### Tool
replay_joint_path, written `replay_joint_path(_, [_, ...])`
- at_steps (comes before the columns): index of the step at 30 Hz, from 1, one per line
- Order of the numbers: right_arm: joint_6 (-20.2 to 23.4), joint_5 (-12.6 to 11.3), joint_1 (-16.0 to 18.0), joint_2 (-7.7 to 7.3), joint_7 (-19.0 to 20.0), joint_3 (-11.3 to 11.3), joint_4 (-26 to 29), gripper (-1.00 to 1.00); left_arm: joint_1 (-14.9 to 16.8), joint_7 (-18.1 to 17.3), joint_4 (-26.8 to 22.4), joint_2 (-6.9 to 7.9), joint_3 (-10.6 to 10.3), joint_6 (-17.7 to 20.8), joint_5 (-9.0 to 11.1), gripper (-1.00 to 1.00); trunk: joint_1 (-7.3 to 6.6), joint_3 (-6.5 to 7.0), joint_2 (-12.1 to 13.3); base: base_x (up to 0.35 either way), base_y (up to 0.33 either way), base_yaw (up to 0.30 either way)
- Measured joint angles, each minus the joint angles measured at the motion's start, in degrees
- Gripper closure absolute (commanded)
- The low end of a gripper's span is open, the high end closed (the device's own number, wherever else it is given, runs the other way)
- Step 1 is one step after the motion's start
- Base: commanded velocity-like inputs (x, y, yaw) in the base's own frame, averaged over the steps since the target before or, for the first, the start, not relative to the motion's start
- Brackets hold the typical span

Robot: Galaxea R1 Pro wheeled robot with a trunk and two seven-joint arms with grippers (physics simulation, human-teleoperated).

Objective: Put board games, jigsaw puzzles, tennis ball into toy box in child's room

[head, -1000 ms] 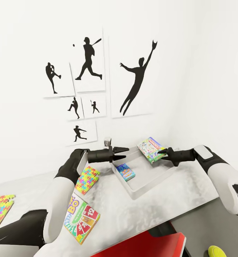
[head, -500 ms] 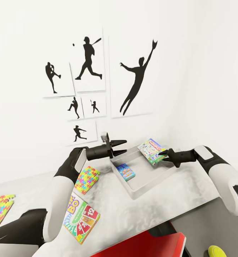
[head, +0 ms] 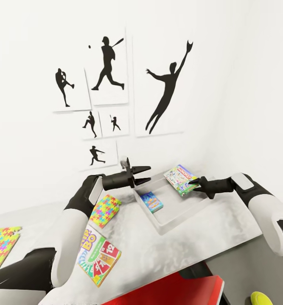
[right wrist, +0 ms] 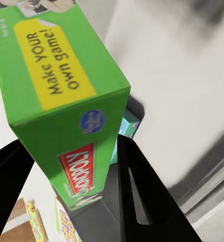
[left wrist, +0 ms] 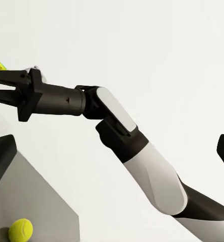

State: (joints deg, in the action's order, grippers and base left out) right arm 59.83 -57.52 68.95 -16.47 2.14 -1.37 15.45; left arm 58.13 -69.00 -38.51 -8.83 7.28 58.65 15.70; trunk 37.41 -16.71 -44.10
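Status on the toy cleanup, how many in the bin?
Done: the blue cartoon game box lies inside the light grey toy bin. In hand: the right claw holds the green Monopoly box above the bin. Left: the Skip-Bo box, two multicoloured puzzle squares on the grey desk top, and the yellow-green tennis ball. The left claw is open and empty.

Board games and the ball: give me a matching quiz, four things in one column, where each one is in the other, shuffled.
Things:
1. Monopoly
2. blue game
3. Skip-Bo
4. ball

Places:
A. lying inside the toy box
B. flat on the light table top, near its front edge
C. held by the right gripper over the toy box
D. on the dark lower surface

Pairs: 1-C, 2-A, 3-B, 4-D
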Motion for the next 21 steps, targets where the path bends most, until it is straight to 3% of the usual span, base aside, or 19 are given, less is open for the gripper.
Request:
replay_joint_path(8, [0.0,-0.13,0.0,-0.28,0.01,0.01,-0.08,1.0,0.0,0.0,0.0,-0.07,-0.09,-0.1,-0.01,-1.0,0.0,-0.74,0.0,0.0,0.0,0.058])
replay_joint_path(21, [0.01,-0.22,0.0,-0.27,0.01,0.07,0.0,1.0,0.0,0.0,0.01,0.01,-0.18,-0.19,0.0,-1.0,0.0,-1.53,-0.01,0.0,0.0,-0.085])
